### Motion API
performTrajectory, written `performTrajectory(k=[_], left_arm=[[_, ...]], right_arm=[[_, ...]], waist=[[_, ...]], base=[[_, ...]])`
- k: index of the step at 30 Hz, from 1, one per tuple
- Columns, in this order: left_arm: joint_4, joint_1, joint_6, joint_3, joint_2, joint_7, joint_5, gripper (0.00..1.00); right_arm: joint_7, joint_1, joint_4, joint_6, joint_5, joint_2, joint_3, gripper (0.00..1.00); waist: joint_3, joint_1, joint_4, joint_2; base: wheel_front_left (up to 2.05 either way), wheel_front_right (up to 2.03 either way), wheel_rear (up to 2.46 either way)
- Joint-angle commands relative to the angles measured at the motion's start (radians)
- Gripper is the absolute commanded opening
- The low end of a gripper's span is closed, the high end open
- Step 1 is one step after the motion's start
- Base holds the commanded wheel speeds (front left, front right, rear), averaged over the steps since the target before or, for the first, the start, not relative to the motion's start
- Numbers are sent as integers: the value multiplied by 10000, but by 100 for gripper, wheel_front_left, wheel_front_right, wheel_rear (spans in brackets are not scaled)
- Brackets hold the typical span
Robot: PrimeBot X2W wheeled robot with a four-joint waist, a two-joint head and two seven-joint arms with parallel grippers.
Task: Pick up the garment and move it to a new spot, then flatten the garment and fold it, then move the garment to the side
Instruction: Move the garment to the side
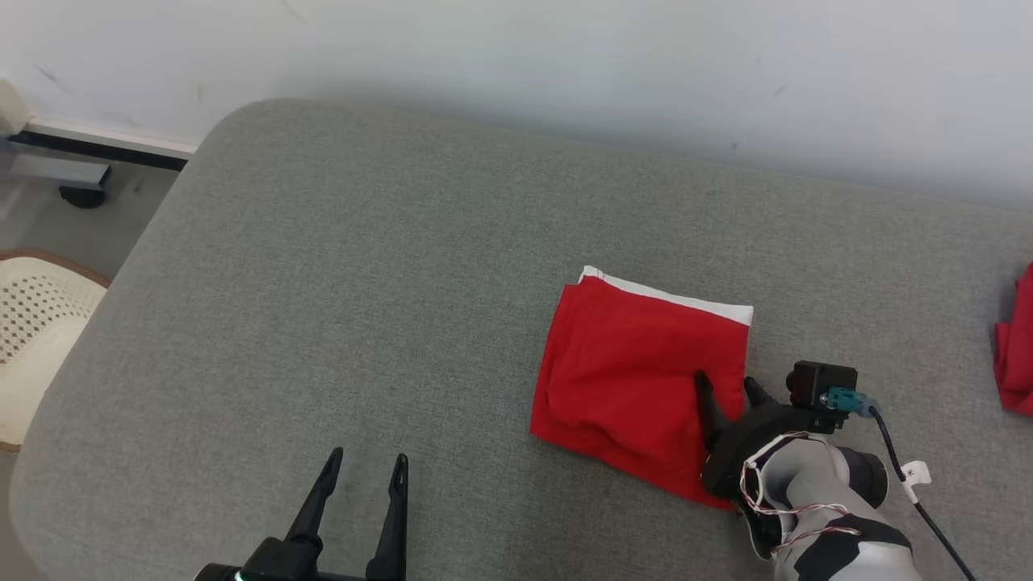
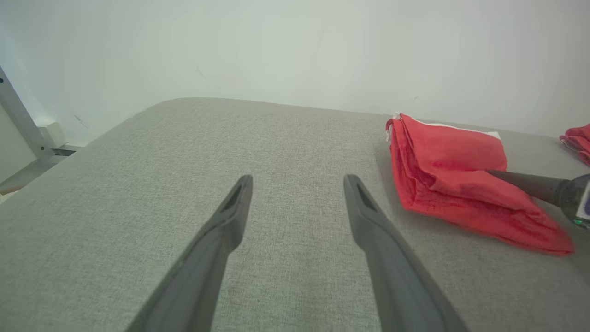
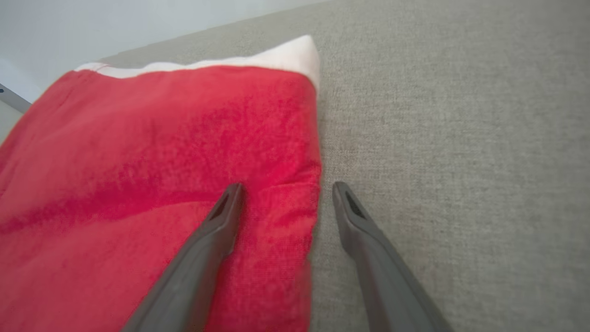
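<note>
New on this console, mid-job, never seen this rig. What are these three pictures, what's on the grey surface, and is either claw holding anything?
The top picture looks down from the robot's head; the other two look along each arm's fingers. On the grey cushion lies a folded red garment with a white band at its far edge. The right claw is open, straddling the garment's right edge: one finger over the cloth, one over bare cushion. It grips nothing. The left claw is open and apart from the garment. More red cloth lies at the far right.

Overhead head view, two low wrist views
</note>
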Motion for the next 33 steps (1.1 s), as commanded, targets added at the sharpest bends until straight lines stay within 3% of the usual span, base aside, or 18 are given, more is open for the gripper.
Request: performTrajectory(k=[1, 2, 3, 5, 11, 18, 27, 33], left_arm=[[42, -139, 37, 4, 10, -28, -25, 100], [47, -173, 56, -18, 9, -28, -51, 100], [50, -191, 64, -35, 7, -28, -80, 100], [55, -150, 97, -27, 9, -28, -111, 100], [31, -90, 189, 49, 10, -28, -176, 100], [32, -76, 105, 285, 9, -28, -172, 100], [-61, -357, 105, 416, 9, -30, -155, 100], [-121, -516, 81, 471, 9, -28, -84, 100]], right_arm=[[226, 85, 82, 5, 198, 8, 175, 100], [379, 155, 13, 5, 473, 26, 391, 100], [510, 247, -96, 6, 768, 40, 607, 50], [511, 378, -292, 6, 1182, 56, 1003, 0], [-124, 258, -342, 6, 1198, -92, 1811, 0], [-425, 35, -1007, 6, 1359, -843, 2924, 0], [114, -843, -2048, 6, 1808, -2631, 4790, 0], [695, -1540, -2563, 6, 2161, -3774, 5758, 0]], waist=[[122, -2, 142, -1], [136, -2, 163, -1], [148, -2, 175, -1], [159, -2, 152, -1], [91, -2, -148, -1], [65, -2, -970, -1], [423, -2, -2131, -1], [692, -2, -2560, -1]], base=[[0, 0, 0], [0, 0, 0], [0, 0, 0], [0, 0, 0], [0, 0, 0], [0, 0, 0], [0, 0, 0], [0, 0, 0]])
